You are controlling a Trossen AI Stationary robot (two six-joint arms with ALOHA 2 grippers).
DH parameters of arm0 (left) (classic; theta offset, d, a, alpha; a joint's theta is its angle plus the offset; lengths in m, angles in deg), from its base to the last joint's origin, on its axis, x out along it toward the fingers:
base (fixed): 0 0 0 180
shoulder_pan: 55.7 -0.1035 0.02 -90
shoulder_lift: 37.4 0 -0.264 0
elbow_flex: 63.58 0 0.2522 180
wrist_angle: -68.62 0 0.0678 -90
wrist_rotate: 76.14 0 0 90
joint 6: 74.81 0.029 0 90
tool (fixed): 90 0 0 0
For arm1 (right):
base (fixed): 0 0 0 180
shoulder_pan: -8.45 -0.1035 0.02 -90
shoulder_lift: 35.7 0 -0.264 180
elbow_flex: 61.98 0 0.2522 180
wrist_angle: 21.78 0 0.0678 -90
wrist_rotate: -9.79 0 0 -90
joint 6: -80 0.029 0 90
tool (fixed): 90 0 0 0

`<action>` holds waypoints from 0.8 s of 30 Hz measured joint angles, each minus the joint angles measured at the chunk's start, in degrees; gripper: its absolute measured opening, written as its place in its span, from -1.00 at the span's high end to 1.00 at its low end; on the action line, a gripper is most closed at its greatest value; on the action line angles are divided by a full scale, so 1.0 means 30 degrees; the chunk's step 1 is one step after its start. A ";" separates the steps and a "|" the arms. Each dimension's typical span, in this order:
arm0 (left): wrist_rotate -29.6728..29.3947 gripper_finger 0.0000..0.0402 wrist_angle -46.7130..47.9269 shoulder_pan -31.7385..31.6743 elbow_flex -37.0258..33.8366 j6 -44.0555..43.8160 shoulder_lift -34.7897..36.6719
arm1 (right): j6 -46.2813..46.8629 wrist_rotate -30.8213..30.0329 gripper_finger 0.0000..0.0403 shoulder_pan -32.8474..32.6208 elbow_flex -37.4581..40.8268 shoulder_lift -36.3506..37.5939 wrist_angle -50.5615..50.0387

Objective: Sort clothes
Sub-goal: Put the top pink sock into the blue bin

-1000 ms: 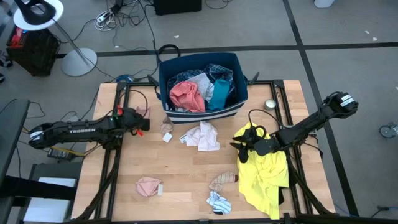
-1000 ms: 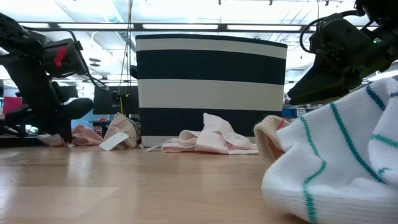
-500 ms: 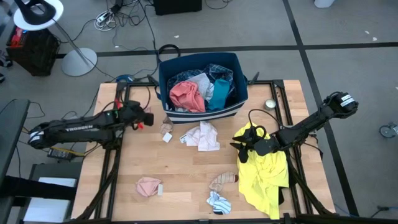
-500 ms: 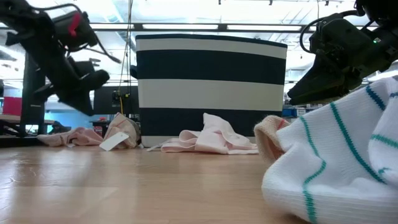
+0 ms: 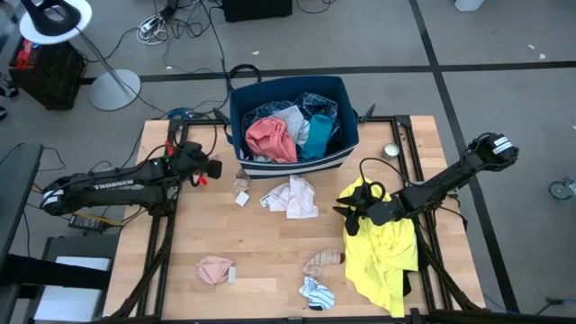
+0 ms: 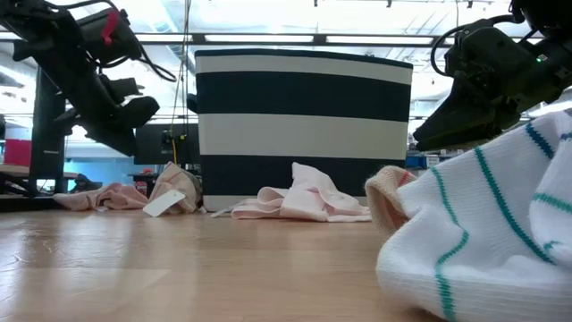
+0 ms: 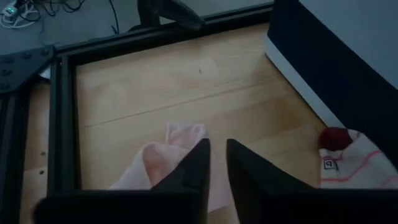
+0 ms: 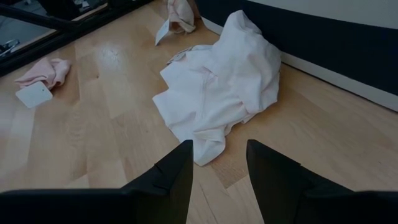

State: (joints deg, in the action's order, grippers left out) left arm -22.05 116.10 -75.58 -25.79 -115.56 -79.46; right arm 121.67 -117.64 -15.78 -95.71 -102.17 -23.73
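Though faint: "TROSSEN", left arm (image 5: 117, 186)

The left arm (image 5: 112, 186) carries the white word "TROSSEN" along its dark upper link, readable in the high view. A small tag (image 7: 328, 164) on a pink-striped cloth (image 7: 354, 163) beside the bin shows one mark (seemingly a lone "P"); other tags on the clothes are too small to read.
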 joint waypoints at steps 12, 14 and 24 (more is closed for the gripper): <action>-0.0358 0.25 -0.0798 -0.0793 0.0000 -0.0142 -0.3667 | -0.0036 0.0000 0.25 -0.0005 0.0000 0.0000 0.0003; -0.0388 0.24 -0.1313 -0.1070 0.0000 -0.0139 -0.4508 | 0.0017 0.0000 0.25 -0.0004 0.0000 0.0000 0.0007; 0.0359 0.24 -0.1422 -0.2855 -0.0007 -0.2278 -0.9092 | 0.0031 0.0000 0.25 -0.0001 0.0000 0.0000 0.0005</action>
State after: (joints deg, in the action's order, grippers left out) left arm -20.97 111.83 -84.14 -25.81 -122.40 -106.74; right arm 121.77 -117.64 -15.78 -95.71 -102.17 -23.71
